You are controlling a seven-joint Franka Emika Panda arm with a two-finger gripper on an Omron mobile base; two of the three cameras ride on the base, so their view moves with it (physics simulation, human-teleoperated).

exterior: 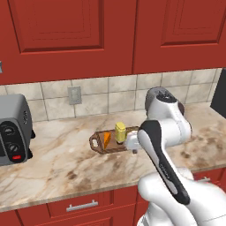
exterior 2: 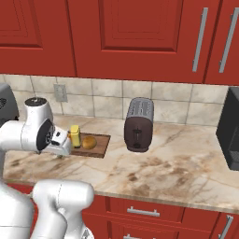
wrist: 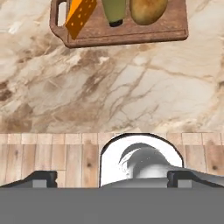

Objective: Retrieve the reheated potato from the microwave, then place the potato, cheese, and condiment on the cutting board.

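Red cabinets (exterior: 66,31) fill the top of both base views, tiled wall below them, and the marble counter (exterior: 66,163) runs across the middle of the frame. The white arm (exterior: 165,145) rises from the lower right of the left base view and bends over toward the centre. At the right edge of the right base view sits the microwave (exterior 2: 229,135), a dark box cut off by the frame; its door cannot be read from here. The grey toaster oven (exterior: 14,128) stands at the left edge of the left base view, and a dark toaster (exterior 2: 139,124) stands upright at the centre of the right base view. Now the board (wrist: 127,31), at the top of the hand view, lying flat on the counter with its handle toward the upper left. On it, three things in a row: the cheese (wrist: 79,17) at the handle end, the bottle (wrist: 114,11) in the middle, standing upright in the base views, and the potato (wrist: 148,10) just right of it, all near each other. The gripper (wrist: 112,179) is at the bottom of the hand view, fingertips (wrist: 43,178) set far apart, wide open with nothing between them, well clear of the board.
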